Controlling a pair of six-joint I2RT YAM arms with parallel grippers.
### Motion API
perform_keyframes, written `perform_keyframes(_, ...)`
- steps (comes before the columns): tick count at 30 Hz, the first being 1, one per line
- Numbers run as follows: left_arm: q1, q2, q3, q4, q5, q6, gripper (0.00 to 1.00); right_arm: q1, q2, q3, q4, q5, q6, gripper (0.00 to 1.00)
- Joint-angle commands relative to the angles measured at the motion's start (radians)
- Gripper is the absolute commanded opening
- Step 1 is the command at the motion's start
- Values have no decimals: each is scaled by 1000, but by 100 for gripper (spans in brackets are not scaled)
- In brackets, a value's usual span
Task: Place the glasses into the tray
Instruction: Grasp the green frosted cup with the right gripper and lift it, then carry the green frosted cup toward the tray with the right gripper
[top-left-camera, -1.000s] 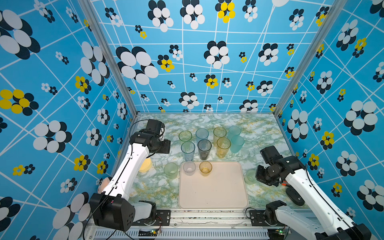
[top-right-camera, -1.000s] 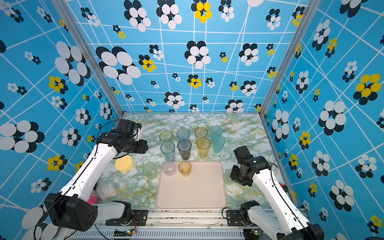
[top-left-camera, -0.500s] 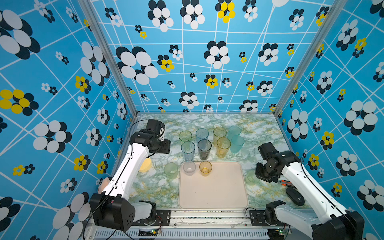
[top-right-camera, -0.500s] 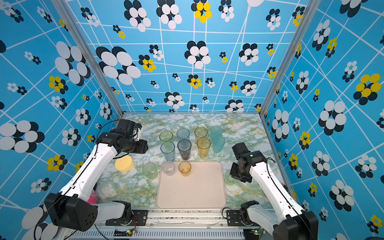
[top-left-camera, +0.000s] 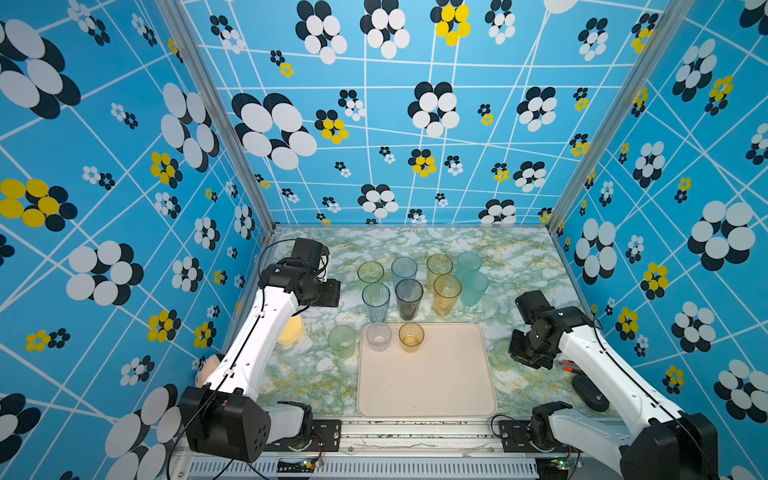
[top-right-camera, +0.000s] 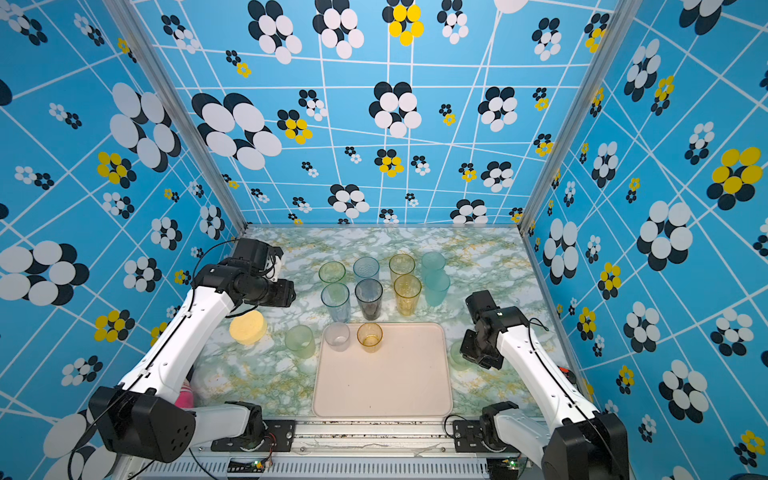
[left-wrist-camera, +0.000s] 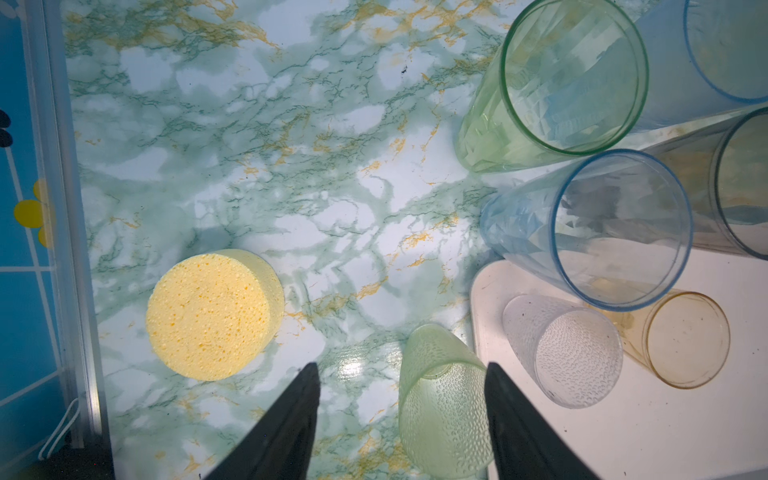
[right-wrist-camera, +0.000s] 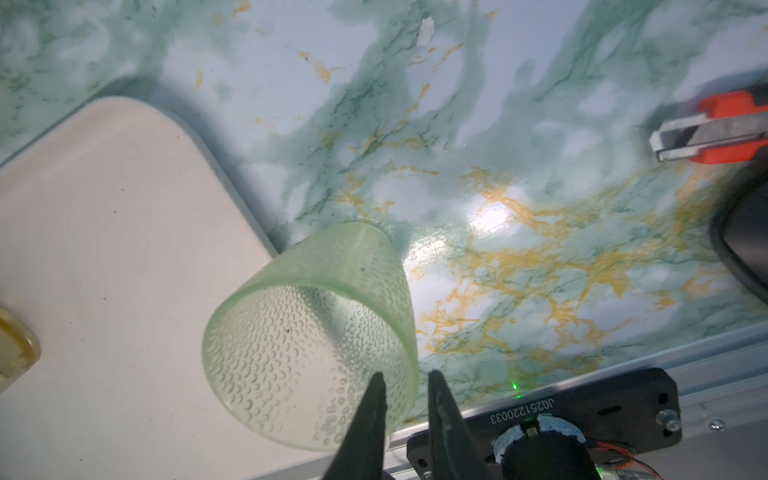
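Observation:
The cream-pink tray (top-left-camera: 428, 386) lies at the front middle, with a short clear glass (top-left-camera: 378, 336) and a short amber glass (top-left-camera: 411, 336) at its far edge. Several tall glasses (top-left-camera: 409, 297) stand in two rows behind it. A short green glass (top-left-camera: 341, 340) stands left of the tray, below my open left gripper (left-wrist-camera: 402, 365) and nearer one finger. Another short green glass (right-wrist-camera: 316, 332) stands right of the tray. My right gripper (right-wrist-camera: 405, 380) straddles its rim, one finger inside and one outside. The jaws are narrowly open and not pressed on the wall.
A round yellow sponge (top-left-camera: 291, 330) sits left of the glasses, under the left arm. An orange and grey knife (right-wrist-camera: 715, 129) and a black object (top-left-camera: 588, 392) lie at the right, near the right arm. Patterned walls close in three sides.
My right gripper has moved left and down onto the rim of the green glass beside the tray. The glass has not moved. The left arm is still.

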Motion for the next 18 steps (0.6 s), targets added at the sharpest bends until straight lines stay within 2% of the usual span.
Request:
perform_keyframes(1, 9, 2, 32, -26, -8, 11, 65, -8, 19, -17, 27, -18, -10, 19)
perform_keyframes(11, 14, -10, 25, -39, -16, 9, 64, -8, 35, 67, -9, 17, -57, 1)
perform_keyframes(14, 14, -24, 21, -46, -19, 4, 64, 4, 37, 147, -51, 27, -84, 0)
perform_keyframes(18, 14, -47, 6, -58, -25, -7, 65, 72, 69, 267, -116, 63, -100, 0)
